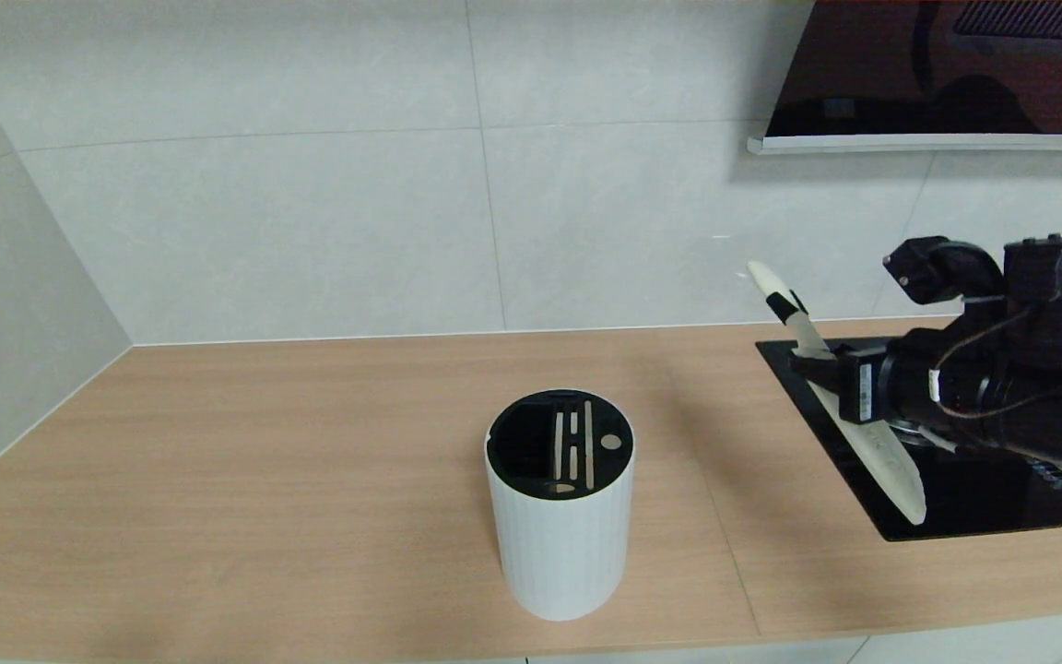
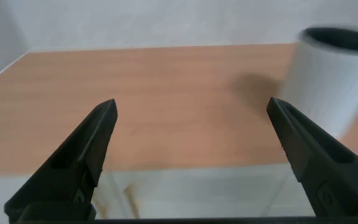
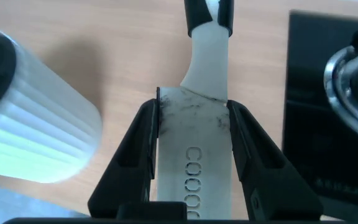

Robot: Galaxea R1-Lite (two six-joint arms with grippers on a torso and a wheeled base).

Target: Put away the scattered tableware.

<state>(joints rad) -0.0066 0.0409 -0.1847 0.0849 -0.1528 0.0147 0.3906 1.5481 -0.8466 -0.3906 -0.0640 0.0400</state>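
The right gripper (image 1: 824,369) has its jaws clenched on a cream knife (image 1: 883,456), pinching the flat blade close to the handle. From the head view the knife hangs over the black cooktop's (image 1: 973,503) near-left corner. Its long axis slants from 11 o'clock to 5 o'clock, with the black-banded handle up towards the tiled wall (image 1: 310,221) and the blade tip down. The white ribbed holder (image 1: 560,516), with its slotted black top, stands upright on the wooden counter (image 1: 264,480) at about 8 o'clock from that gripper, well apart from it.

In the left wrist view, the left gripper (image 2: 191,109) hangs released, fingers spread wide with nothing between them, by the counter's front edge and near the holder.

In the right wrist view, both fingers (image 3: 143,140) press the smudged blade flat between them. The handle points away from the wrist, and the holder is off to one side.
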